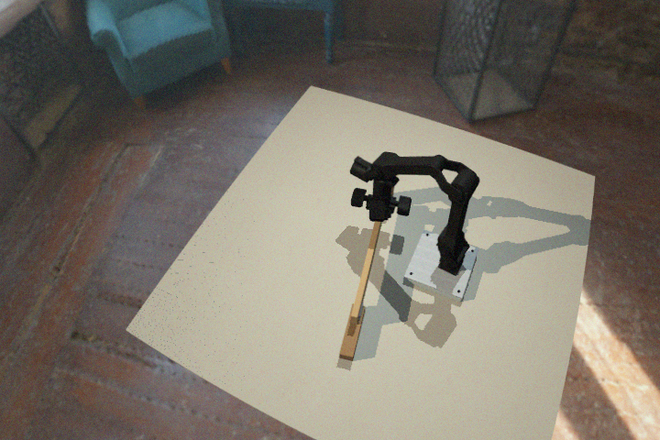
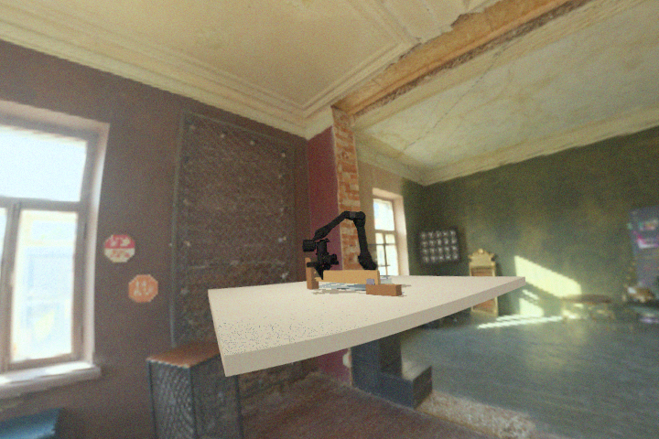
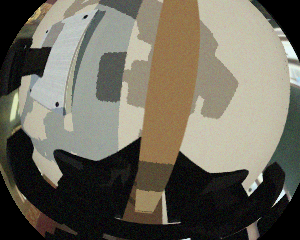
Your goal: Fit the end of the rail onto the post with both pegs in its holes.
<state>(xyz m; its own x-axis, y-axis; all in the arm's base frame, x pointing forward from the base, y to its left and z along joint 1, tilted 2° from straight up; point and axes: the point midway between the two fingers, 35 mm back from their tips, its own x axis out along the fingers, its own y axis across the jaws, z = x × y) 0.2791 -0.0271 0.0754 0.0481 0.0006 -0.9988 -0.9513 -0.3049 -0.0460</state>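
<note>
The long wooden rail (image 1: 366, 272) (image 2: 347, 276) (image 3: 172, 75) looks about level in the exterior view. Its far end is at the bracket on the low footboard block (image 1: 347, 348) (image 2: 384, 289). My gripper (image 1: 379, 217) (image 2: 319, 274) (image 3: 153, 142) points down and is shut on the rail close to its near end. The wooden post (image 2: 311, 283) stands upright just beyond the gripper; the top view hides it behind the gripper. The pegs and holes are not visible. I cannot tell whether the rail's end touches the post.
The arm's pale base plate (image 1: 419, 264) (image 3: 62, 65) is on the table (image 1: 258, 248) (image 2: 288, 320), to the right of the rail in the top view. Shadows of the arm and rail fall between them. A blue armchair (image 1: 159, 36) is on the floor beyond the table.
</note>
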